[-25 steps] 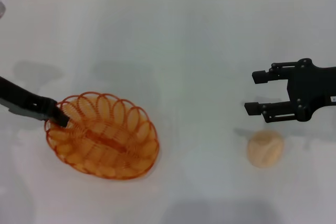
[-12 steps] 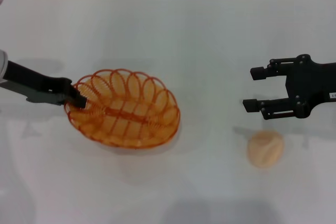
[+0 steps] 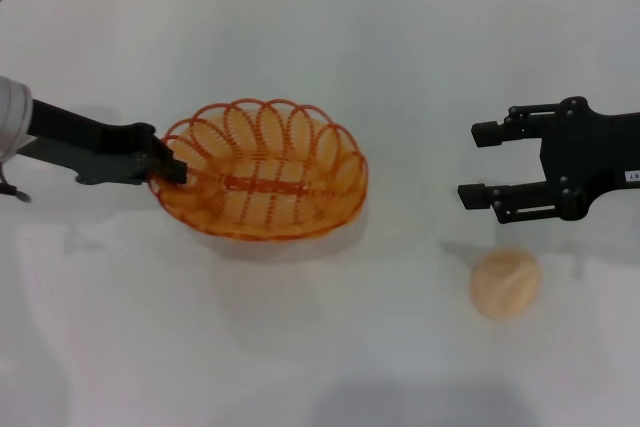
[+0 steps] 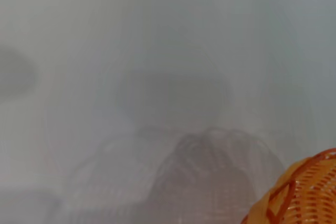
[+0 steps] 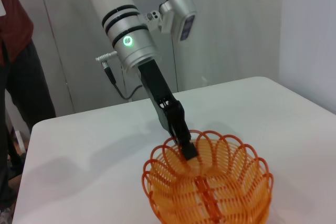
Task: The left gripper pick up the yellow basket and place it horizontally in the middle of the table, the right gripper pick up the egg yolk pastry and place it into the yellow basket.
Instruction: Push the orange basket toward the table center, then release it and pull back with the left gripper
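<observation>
The left gripper [image 3: 172, 171] is seen as a slim black claw on a flat black forearm, joined to a silver-white cylindrical segment [image 5: 122, 22]. On that segment three black rings and a small green light are shown, and a thin cable with a plug is seen at its side. A pale grey box with a dark face [image 5: 180, 15] is mounted beside it. The right gripper [image 3: 478, 162] is built of matte black plates with two blunt, square-tipped fingers [image 3: 484, 196] on linked bars fixed by small screws; a small white label [image 3: 633, 176] is carried on its forearm.
</observation>
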Tool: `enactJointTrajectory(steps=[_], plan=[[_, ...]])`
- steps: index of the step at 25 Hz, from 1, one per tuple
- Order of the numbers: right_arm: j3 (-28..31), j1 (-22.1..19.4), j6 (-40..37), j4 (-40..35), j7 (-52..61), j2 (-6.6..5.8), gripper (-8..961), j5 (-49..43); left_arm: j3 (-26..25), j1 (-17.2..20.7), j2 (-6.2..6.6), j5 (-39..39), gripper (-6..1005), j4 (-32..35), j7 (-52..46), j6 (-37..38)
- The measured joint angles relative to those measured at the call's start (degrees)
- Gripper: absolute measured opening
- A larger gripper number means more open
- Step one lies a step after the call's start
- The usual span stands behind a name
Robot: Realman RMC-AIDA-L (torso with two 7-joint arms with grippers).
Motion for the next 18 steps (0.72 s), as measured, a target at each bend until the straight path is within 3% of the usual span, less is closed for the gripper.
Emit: enactJointTrajectory(steps=[8, 18], plan=[[0.00, 0.07, -0.65, -0.68, 0.17, 0.00, 723, 0.54, 0.08, -1.38, -0.58, -1.48, 86, -2.97, -2.73, -1.45], [0.00, 0.13, -2.27, -1.56, 0.19, 0.00, 723, 0.80, -0.02, -0.47, -1.39, -2.47, 88, -4.05, -6.86, -5.52]])
